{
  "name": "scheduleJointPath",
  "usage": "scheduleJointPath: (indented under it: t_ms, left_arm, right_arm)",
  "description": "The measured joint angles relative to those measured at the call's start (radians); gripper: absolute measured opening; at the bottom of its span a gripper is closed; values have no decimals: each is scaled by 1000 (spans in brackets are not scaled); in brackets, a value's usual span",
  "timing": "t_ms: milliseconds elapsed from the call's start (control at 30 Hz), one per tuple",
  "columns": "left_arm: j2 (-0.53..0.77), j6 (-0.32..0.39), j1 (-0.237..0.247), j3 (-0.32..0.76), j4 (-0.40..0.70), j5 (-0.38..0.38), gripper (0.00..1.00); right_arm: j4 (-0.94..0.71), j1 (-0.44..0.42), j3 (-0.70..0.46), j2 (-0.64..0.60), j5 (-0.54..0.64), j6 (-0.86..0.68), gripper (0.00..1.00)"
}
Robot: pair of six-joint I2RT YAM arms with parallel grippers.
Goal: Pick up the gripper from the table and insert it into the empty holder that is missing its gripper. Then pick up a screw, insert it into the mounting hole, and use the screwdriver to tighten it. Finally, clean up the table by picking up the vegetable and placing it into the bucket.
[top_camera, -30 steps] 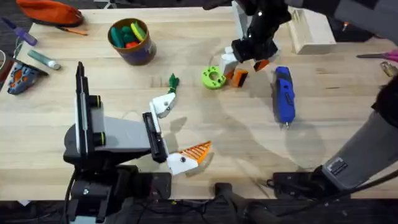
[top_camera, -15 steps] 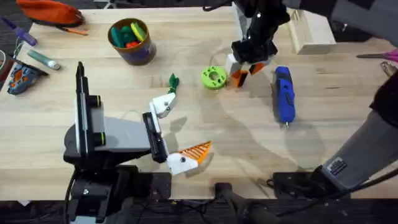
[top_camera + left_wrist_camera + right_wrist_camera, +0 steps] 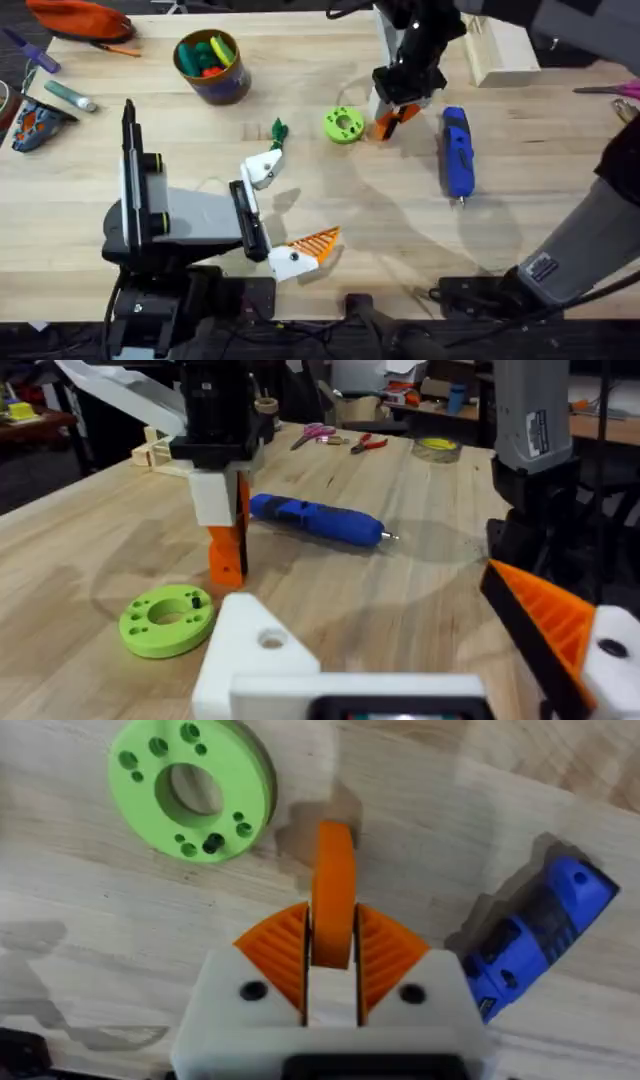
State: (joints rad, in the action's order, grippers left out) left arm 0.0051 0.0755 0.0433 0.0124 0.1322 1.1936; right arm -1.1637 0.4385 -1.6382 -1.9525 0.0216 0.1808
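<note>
Moved: gripper point(image 3: 332, 890) tipped up since a second ago, now between the right jaws point(image 3: 331, 952), which clamp it.
Beside jaws: lime disc point(image 3: 343, 124), screwdriver point(image 3: 456, 150).
Left jaws point(image 3: 283, 215): apart; holder point(image 3: 264, 168) bare.
Meaning: insertion comes next.

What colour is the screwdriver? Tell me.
Blue, clearest in the left wrist view: screwdriver.

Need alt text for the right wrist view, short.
The right pincer is shut on the loose orange gripper, held between its orange pads above the wooden table. A lime-green disc with holes lies beyond it on one side, and the blue screwdriver on the other.
</note>
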Motion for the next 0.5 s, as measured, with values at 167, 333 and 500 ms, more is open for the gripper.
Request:
scheduleJointPath:
  t_ms: [167, 333, 500]
  left_arm:
    - [0, 0, 0, 0, 0, 0, 985]
    - [0, 0, 0, 0, 0, 0, 985]
    - [0, 0, 0, 0, 0, 0, 985]
  right_arm:
    - [0, 0, 0, 0, 0, 3, 87]
    - [0, 0, 0, 0, 0, 3, 19]
    - [0, 1, 0, 0, 0, 3, 18]
